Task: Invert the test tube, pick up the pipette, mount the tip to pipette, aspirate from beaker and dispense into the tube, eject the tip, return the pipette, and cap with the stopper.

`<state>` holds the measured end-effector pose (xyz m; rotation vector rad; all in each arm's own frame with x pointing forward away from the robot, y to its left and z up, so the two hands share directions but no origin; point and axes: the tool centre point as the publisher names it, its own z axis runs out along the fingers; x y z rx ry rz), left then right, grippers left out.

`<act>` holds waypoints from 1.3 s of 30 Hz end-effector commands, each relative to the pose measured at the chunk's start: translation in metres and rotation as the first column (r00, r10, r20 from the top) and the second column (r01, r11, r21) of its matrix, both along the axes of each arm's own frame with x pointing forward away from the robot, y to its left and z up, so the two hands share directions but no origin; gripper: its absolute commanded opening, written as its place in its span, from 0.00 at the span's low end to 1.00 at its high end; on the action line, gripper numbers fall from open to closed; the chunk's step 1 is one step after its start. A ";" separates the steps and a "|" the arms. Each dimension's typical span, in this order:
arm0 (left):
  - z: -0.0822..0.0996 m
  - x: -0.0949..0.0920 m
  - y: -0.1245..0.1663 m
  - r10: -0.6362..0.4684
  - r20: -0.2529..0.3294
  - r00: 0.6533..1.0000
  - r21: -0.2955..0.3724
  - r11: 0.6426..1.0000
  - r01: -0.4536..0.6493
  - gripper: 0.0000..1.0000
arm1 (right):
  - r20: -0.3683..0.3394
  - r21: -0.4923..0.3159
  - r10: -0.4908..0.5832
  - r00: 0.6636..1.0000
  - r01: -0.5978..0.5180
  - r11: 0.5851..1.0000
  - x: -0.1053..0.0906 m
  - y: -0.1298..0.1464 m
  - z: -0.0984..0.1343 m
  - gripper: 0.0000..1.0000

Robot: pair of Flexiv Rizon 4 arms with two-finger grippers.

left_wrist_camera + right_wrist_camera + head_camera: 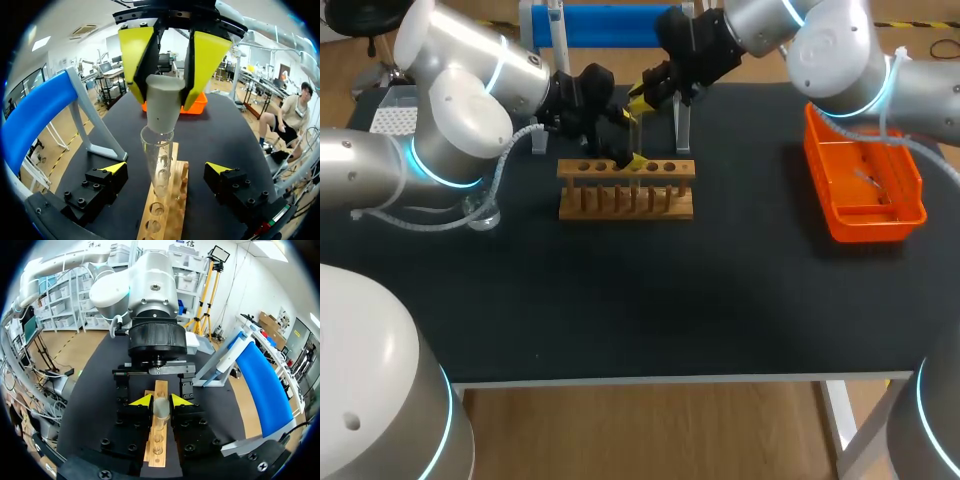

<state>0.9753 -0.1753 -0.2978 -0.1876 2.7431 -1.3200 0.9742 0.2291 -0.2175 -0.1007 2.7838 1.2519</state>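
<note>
Test tube (158,165) and stopper (164,102) are meeting just off the middle of the black table (640,300), a little toward 12 o'clock. My left arm (450,130) is extending in from 9 o'clock and my right arm (840,50) from 1 o'clock. A blue stand (600,25) is standing at the table's 12 o'clock edge. The wooden rack (625,200) is sitting under both grippers, and an orange tray (910,195) is lying at the rack's 3 o'clock, well apart from it.

The tube is standing upright in a rack hole, mouth up. The left gripper (166,168) is straddling it low down. Its fingers are spread wide, one on each side, with neither touching the glass, so it is gripping nothing. The right gripper (161,401) is hanging directly above the tube and is clamping the grey stopper between its yellow tips. The stopper's lower end is sitting at the tube's mouth; I cannot tell whether it is pressed in.
</note>
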 end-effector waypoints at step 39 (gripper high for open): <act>0.000 0.000 0.000 0.001 0.001 1.000 -0.001 1.000 -0.001 1.00 | 0.003 -0.003 -0.004 1.000 0.004 1.000 0.003 0.001 -0.003 0.00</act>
